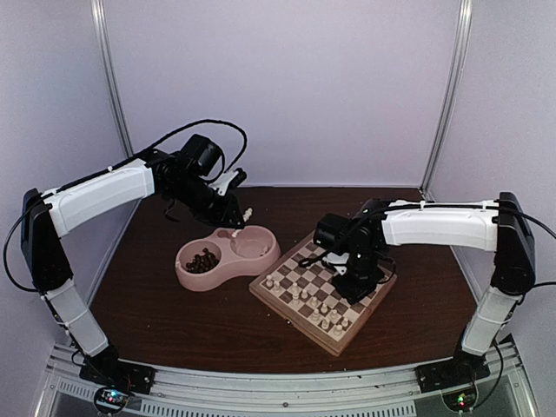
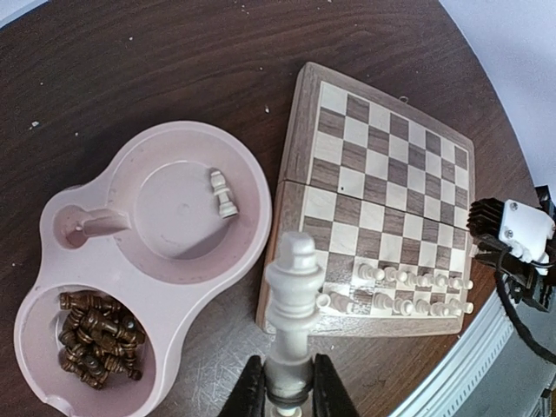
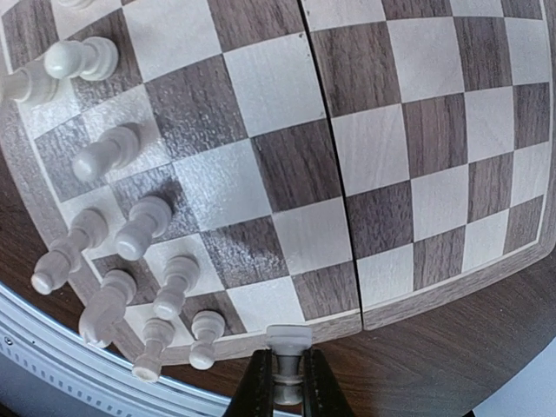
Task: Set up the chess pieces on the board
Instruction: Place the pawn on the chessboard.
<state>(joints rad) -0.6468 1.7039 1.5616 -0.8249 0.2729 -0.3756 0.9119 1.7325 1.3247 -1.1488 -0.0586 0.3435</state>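
- Your left gripper (image 2: 289, 384) is clamped tight on the base of a tall cream-white chessman (image 2: 294, 291). It is held tilted in the air near the pink double-bowl dish (image 2: 187, 132), clear of the chessboard (image 2: 382, 174).
- One cream-white piece (image 2: 223, 193) lies on its side in the dish's larger bowl. A heap of dark brown chessmen (image 2: 95, 334) fills the smaller bowl.
- Your right gripper (image 3: 289, 382) is closed on a small flat-topped cream-white piece (image 3: 289, 339). It is at the board's rim, close to the seam between the two halves; you cannot tell whether it touches the wood.
- The chessboard sits on the dark wooden table (image 2: 174, 61), just beside the dish.
- The standing cream-white chessmen (image 2: 371, 272) form two rows along one edge of the board.
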